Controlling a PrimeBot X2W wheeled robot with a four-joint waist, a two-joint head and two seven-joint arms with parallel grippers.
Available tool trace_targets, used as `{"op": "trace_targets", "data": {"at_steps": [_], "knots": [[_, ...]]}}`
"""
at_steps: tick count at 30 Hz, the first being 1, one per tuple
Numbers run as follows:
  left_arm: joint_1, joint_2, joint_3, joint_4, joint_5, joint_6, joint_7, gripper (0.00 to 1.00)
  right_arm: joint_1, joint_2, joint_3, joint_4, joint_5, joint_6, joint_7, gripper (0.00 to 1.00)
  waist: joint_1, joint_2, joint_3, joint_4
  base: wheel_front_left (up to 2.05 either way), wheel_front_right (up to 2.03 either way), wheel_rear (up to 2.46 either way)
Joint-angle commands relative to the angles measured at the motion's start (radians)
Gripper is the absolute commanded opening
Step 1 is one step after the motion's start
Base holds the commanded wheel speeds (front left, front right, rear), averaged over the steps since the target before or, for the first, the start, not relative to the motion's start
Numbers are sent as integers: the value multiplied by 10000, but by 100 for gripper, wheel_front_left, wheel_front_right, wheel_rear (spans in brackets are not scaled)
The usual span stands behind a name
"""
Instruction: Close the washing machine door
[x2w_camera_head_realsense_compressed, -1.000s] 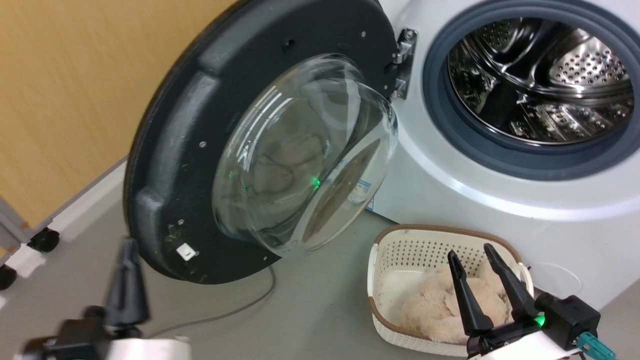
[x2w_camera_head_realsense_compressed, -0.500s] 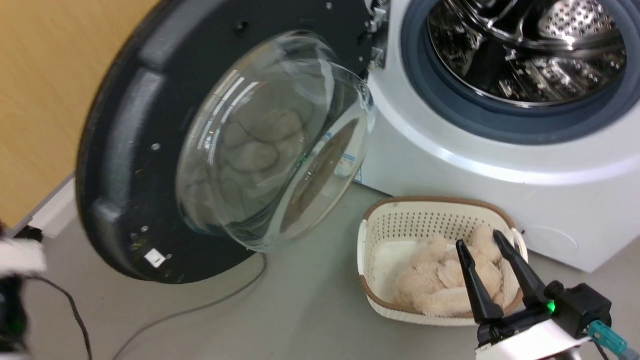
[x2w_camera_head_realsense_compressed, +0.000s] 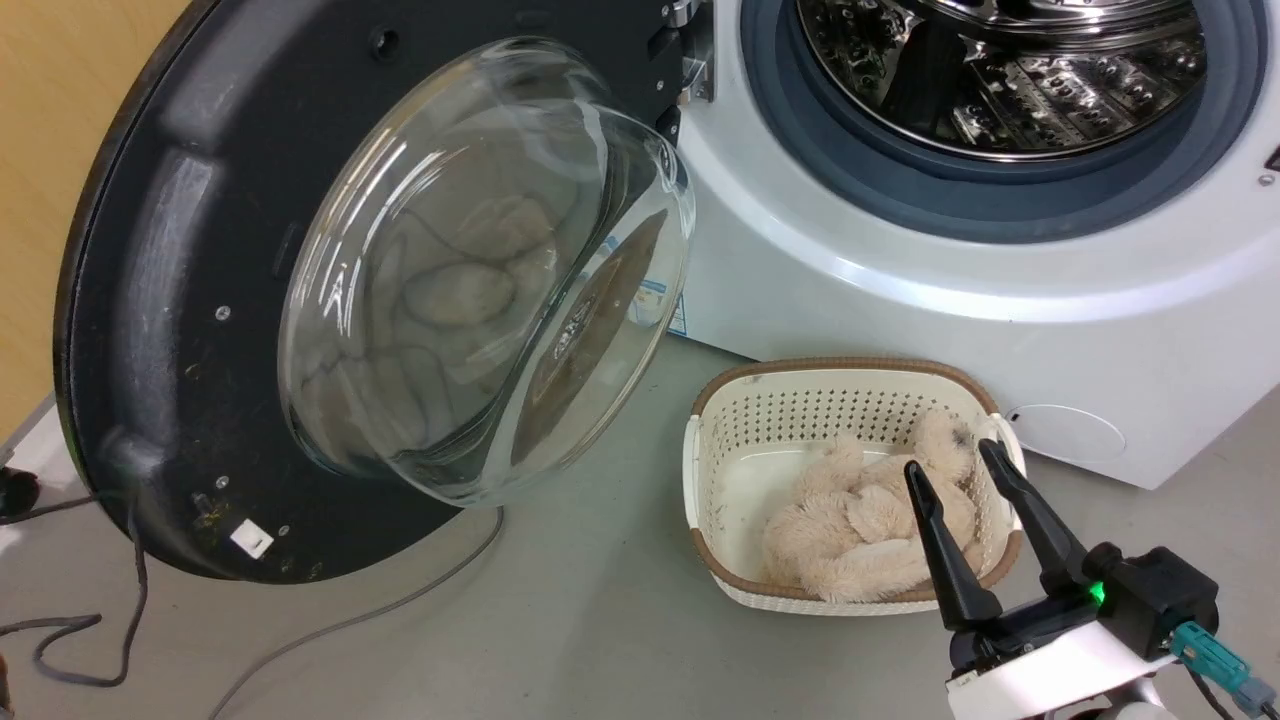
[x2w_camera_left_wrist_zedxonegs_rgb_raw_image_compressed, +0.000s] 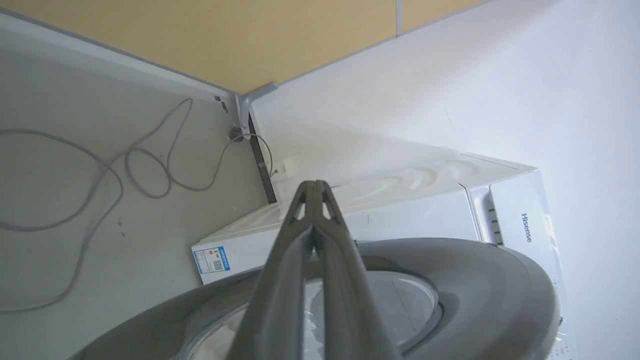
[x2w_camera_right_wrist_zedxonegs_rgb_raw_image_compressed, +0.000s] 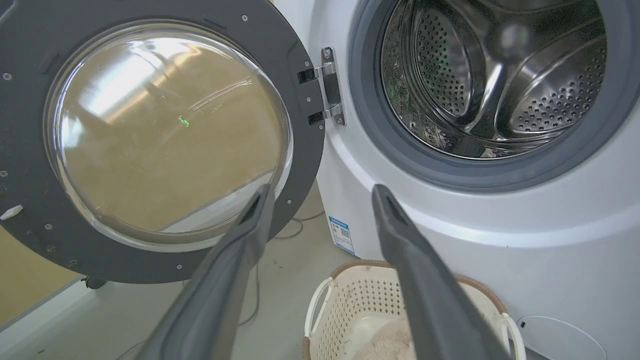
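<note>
The left gripper (x2w_camera_left_wrist_zedxonegs_rgb_raw_image_compressed: 313, 186) has its two long fingers (x2w_camera_left_wrist_zedxonegs_rgb_raw_image_compressed: 282, 280) pressed together at the tips with nothing between them. In the left wrist view they point across the glossy outer face of the washing machine door (x2w_camera_left_wrist_zedxonegs_rgb_raw_image_compressed: 475, 280); whether they touch it cannot be told. The right gripper (x2w_camera_head_realsense_compressed: 950, 458) has its fingers (x2w_camera_head_realsense_compressed: 940, 545) spread well apart and empty. It hangs over the near rim of a cream perforated basket (x2w_camera_head_realsense_compressed: 840, 368), which stands on the floor (x2w_camera_head_realsense_compressed: 600, 640) just in front of the washing machine (x2w_camera_head_realsense_compressed: 900, 300) and holds a fluffy beige cloth (x2w_camera_head_realsense_compressed: 860, 530). The door stands swung wide open to the left of the machine. Its matte black inner side (x2w_camera_head_realsense_compressed: 150, 300) and bulging glass bowl window (x2w_camera_head_realsense_compressed: 450, 280) face outward, and it hangs from the metal hinge (x2w_camera_right_wrist_zedxonegs_rgb_raw_image_compressed: 327, 85) at the left edge of the opening. The steel drum (x2w_camera_head_realsense_compressed: 1000, 60) lies open inside its grey gasket (x2w_camera_head_realsense_compressed: 960, 205). A small blue label (x2w_camera_right_wrist_zedxonegs_rgb_raw_image_compressed: 341, 234) sits low on the machine's front, near its left corner. A grey cable (x2w_camera_head_realsense_compressed: 380, 610) trails over the floor beneath the door, and a yellow wall (x2w_camera_head_realsense_compressed: 40, 150) stands behind it.
</note>
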Motion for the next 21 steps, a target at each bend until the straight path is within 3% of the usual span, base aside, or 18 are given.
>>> {"op": "trace_targets", "data": {"at_steps": [1, 7, 16, 21], "knots": [[-58, -66, 36, -57, -319, 12, 450, 0, -124, -22, -29, 14, 45, 8, -42, 100, -1, 0, -22, -28, 0, 0, 0], [610, -279, -280, -800, -1076, -1, 2180, 0, -77, 44, -145, 55, 63, 8, -42, 100, -1, 0, -189, -84, 0, 0, 0], [2047, -695, -971, -2103, -1432, -37, 3877, 0, 62, 266, -300, 199, 76, 8, -42, 100, -1, 0, -697, -343, 0, 0, 0], [3056, -1230, -1349, -2972, -1609, 144, 4567, 0, 267, 437, -414, 258, 81, 8, -42, 100, -1, 0, -1079, -639, 0, 0, 0]]}}
